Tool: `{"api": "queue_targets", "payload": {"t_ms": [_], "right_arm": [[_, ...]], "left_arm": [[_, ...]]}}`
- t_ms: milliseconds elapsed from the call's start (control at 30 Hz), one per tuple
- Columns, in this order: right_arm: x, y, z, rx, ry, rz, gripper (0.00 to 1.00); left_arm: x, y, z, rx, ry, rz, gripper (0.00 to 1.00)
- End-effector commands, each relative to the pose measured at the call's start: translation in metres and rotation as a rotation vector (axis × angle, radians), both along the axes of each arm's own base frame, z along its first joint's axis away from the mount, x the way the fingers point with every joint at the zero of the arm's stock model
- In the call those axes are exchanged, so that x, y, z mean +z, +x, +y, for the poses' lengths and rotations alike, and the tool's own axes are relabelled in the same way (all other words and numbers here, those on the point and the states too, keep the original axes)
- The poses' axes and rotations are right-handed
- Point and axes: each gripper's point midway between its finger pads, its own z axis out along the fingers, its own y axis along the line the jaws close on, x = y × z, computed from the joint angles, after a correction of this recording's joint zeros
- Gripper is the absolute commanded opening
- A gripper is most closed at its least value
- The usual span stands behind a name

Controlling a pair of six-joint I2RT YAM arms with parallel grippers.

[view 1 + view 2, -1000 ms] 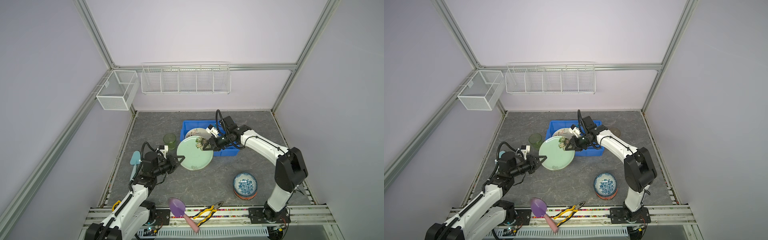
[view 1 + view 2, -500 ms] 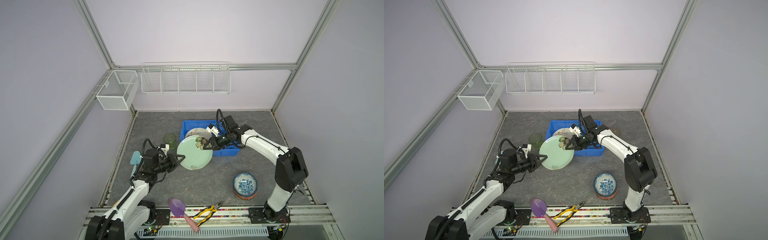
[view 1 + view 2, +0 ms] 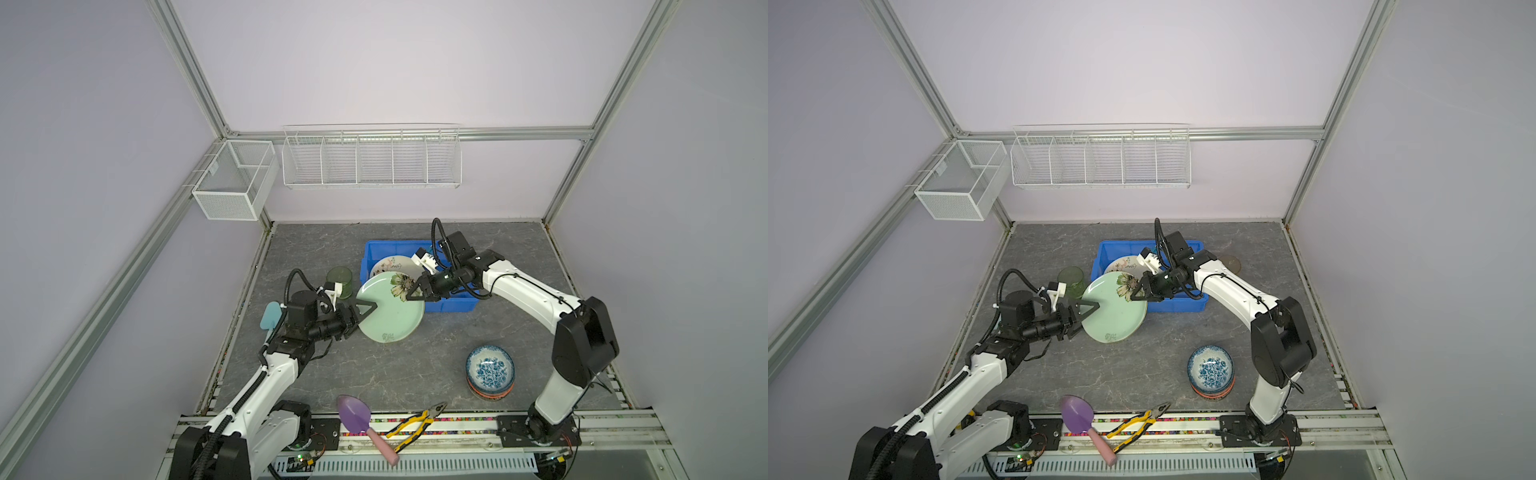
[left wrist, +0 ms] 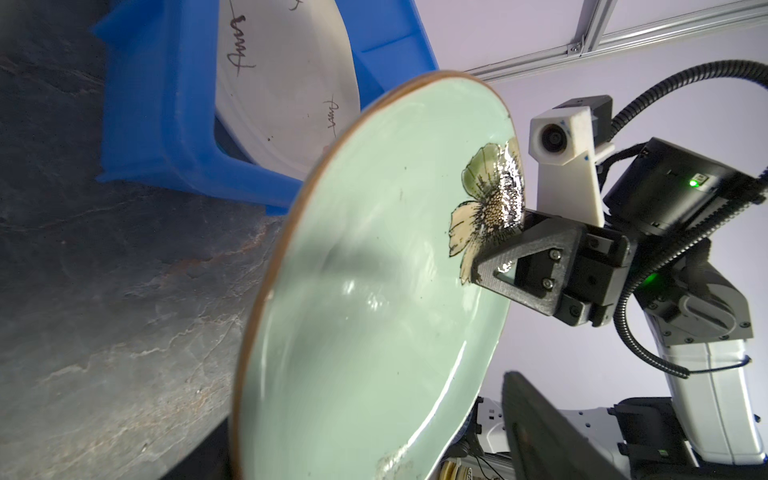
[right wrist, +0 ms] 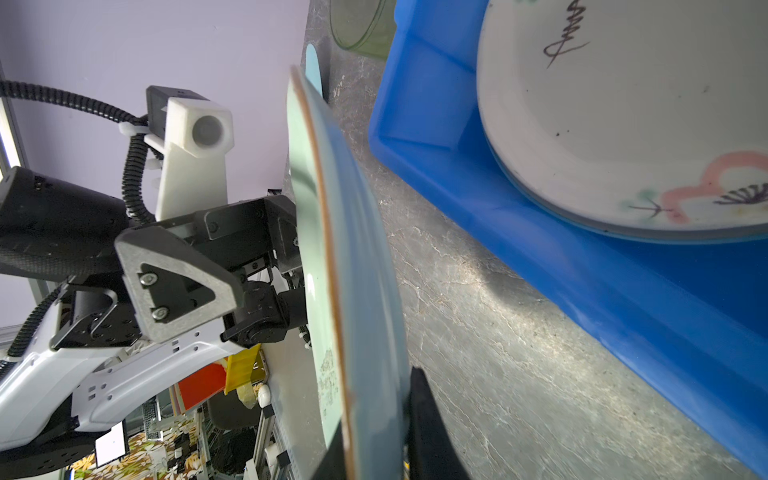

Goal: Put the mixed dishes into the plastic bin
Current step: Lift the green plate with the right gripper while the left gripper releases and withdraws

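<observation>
1. We find the left gripper [image 3: 365, 315] with its jaws now spread wide. A second ago they were clamped on the pale green plate [image 3: 392, 318]. One finger still reaches over the plate's face, but nothing is held.
2. The plate hangs tilted in mid-scene, and its flowered edge is over the near left corner of the blue bin [image 3: 455, 305].
3. The right gripper [image 3: 411, 294] has its jaws closed on that flowered rim, so we judge the handover done. The right arm alone must carry the plate into the bin.
4. Around it, from the left:
   - A teal trowel [image 3: 270, 315] and a green tumbler [image 3: 338, 276] stand beside the left arm.
   - A cream plate [image 3: 390, 264] leans inside the bin.
   - A blue floral bowl [image 3: 489, 368] tops a stack well to the right.
   - A purple trowel [image 3: 352, 415] and pliers [image 3: 415, 424] lie at the front.
5. In the way, we think, are the left finger over the plate, the bin's near wall and the cream plate.
</observation>
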Motion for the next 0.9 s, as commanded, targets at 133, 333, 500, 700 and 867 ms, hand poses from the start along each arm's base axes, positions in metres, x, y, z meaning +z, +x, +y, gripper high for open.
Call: {"api": "queue_targets", "payload": {"t_ms": [133, 333, 500, 700, 867], "right_arm": [[0.030, 0.012, -0.015, -0.064, 0.043, -0.064, 0.07], [0.049, 0.040, -0.031, -0.152, 0.044, -0.103, 0.07], [0.057, 0.067, -0.042, -0.228, 0.048, -0.120, 0.06], [0.058, 0.100, -0.051, -0.330, 0.065, -0.136, 0.06], [0.051, 0.121, -0.049, -0.364, 0.036, -0.152, 0.06]], "left_arm": [[0.029, 0.013, 0.027, 0.015, 0.040, -0.096, 0.94], [0.010, 0.012, 0.056, 0.057, 0.274, -0.074, 0.96], [0.013, 0.013, 0.060, 0.084, 0.284, -0.097, 0.95], [0.009, 0.012, 0.062, 0.088, 0.282, -0.078, 0.95], [0.001, 0.013, 0.062, 0.085, 0.284, -0.047, 0.95]]}}
